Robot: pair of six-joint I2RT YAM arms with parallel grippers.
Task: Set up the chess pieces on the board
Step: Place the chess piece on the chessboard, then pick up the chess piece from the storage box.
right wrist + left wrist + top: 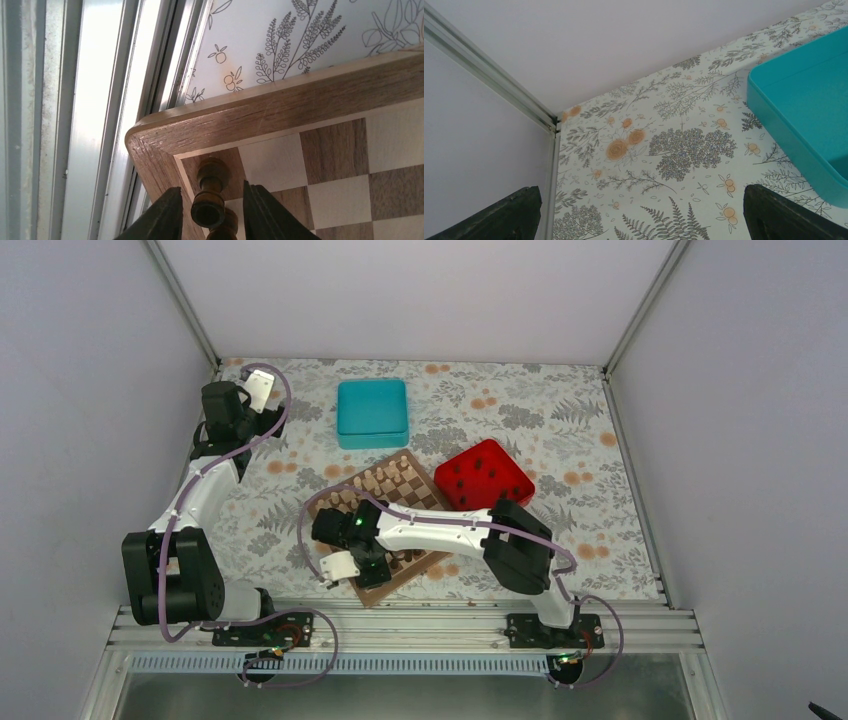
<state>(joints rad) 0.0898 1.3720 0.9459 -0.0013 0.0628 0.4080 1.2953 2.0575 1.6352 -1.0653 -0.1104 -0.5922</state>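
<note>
Floral tabletop (280,30) underlies grainy wooden board (300,95), turned dark piece (210,200).

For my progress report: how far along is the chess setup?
Done: pale pieces line the far side of the board. In hand: one dark piece stands on a corner square between the open fingers of the right pincer. Remaining: dark pieces apparently wait in the red tray.
</note>
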